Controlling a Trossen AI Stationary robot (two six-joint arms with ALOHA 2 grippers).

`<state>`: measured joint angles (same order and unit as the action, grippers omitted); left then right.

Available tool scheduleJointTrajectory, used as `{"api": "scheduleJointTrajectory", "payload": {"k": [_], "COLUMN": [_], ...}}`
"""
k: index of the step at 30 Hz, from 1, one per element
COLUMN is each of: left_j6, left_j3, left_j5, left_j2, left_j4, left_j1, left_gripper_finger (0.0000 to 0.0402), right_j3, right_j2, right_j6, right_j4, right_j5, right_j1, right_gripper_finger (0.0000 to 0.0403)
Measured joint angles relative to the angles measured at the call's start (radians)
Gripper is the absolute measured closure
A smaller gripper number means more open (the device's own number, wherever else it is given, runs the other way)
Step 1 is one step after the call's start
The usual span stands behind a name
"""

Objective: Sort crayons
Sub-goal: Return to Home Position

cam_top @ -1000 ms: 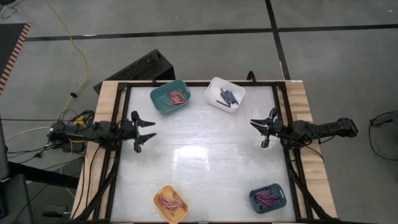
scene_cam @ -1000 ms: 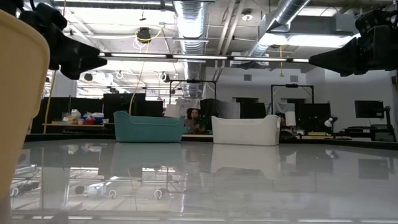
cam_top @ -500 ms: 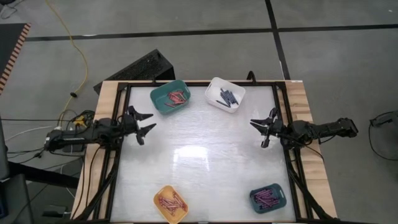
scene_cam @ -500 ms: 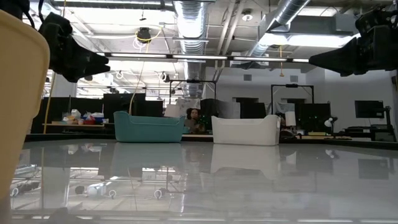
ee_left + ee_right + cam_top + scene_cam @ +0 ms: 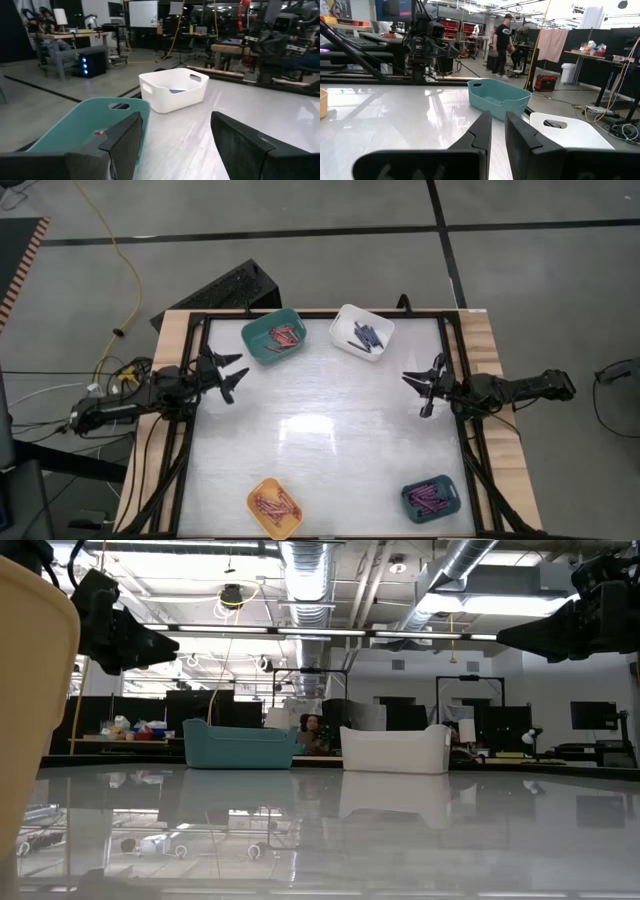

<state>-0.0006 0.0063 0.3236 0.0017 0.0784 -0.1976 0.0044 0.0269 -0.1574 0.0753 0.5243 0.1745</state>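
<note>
Crayons [image 5: 287, 336] in corner bins [image 5: 346, 311], well apart from left claw [image 5: 242, 369], right claw [image 5: 407, 378]

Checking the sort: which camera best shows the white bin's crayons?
High view: looks straight down on the dark crayons in the white bin. Low view shows only its wall, left wrist a sliver, right wrist its rim.

All the crayons lie in little heaps inside bins. Red crayons [image 5: 287, 336] are in the teal bin [image 5: 252, 333]. Dark blue crayons [image 5: 366, 335] are in the white bin [image 5: 342, 321]. Brownish-red crayons [image 5: 275, 505] are in the yellow bin [image 5: 253, 499]. Purple crayons [image 5: 432, 498] are in the dark blue bin [image 5: 408, 494].
</note>
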Motion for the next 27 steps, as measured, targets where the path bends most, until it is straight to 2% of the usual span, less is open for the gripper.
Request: {"api": "scheduleJointTrajectory", "payload": {"k": [27], "left_j6": [0.000], "left_j3": [0.000], "left_j5": [0.002], "left_j2": [0.003], "left_j4": [0.000], "left_j1": [-0.022], "left_gripper_finger": [0.0174], "right_j3": [0.000], "right_j2": [0.000], "right_j6": [0.000], "right_j4": [0.000], "right_j5": [0.000], "right_j1": [0.000], "right_gripper_finger": [0.0342]}}
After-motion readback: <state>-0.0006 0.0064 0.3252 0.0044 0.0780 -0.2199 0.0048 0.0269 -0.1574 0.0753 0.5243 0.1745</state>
